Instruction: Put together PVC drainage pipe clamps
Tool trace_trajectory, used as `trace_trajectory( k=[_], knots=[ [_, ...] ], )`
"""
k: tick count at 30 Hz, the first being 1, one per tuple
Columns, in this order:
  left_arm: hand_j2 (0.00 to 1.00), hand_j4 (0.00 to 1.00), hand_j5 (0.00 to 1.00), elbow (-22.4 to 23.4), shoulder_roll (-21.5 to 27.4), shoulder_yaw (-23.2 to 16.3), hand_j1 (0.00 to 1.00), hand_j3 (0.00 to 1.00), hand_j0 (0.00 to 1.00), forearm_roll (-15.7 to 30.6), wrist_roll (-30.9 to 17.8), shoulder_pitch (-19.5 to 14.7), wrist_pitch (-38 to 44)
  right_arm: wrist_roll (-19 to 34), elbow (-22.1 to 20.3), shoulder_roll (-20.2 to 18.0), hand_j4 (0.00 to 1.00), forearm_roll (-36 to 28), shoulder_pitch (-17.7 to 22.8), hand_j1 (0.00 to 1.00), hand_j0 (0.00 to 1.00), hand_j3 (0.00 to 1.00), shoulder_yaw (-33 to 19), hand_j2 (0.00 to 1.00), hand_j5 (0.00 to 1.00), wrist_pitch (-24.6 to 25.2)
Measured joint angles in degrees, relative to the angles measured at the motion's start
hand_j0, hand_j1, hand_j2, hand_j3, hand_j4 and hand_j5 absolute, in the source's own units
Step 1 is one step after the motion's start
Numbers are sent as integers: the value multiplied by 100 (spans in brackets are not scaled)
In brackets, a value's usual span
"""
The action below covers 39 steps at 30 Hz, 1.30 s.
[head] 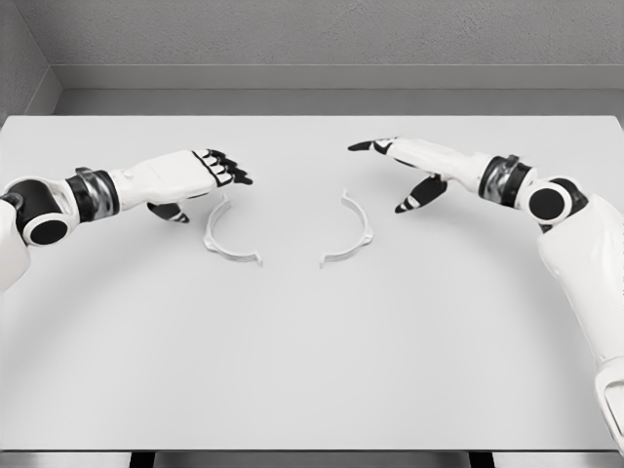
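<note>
- so, my left hand (210, 172) hovers over the table with its dark-tipped fingers stretched out loosely and nothing in them; the thumb hangs below the palm, a little to the left of the nearer clamp piece.
- my right hand (405, 168) is likewise relaxed and holding nothing, index finger pointing toward the middle, thumb dropped down, a little apart from the other piece.
- the left clamp half (226, 244) lies flat on the table below my left hand, a thin white arc bulging left, with a small outturned tab at its lower end.
- the right clamp half (353, 232) lies near it, an arc bulging right; the two open sides face each other across a clear gap, not touching.
- i judge both halves light and fairly stiff, thin plastic that could flex if squeezed across the arc and skid on the smooth surface when nudged.
- lying so flat, they offer little to get under; i would pinch each at mid-arc, thumb inside and fingers outside, leaving the end tabs free to meet.
- the white table (312, 370) carries nothing else that i can see, with a grey wall (312, 39) behind it.
- no brand, label or writing is readable on the pieces, my arms or the table.
</note>
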Motion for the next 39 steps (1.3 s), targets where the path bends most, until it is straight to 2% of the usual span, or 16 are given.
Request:
trace_trajectory(
  k=[2,8,31,39],
  knots=[
    [100,100,100,26,-53,-31,100,100,100,-6,0,-53,0,1,-180,-4,100,7,185,100,100,100,87,100,100,-4],
    [100,100,100,49,-145,-96,100,100,100,-53,5,-79,0,0,-516,-141,100,-3,246,100,100,100,108,100,100,0],
    [100,100,100,53,-373,-218,100,100,100,-70,-1,-176,0,0,-551,-100,100,7,361,100,100,100,322,100,100,0],
    [100,100,100,43,-471,-214,100,100,100,-46,4,-229,6,-1,-544,91,100,22,325,100,100,100,383,100,100,1]
  ],
)
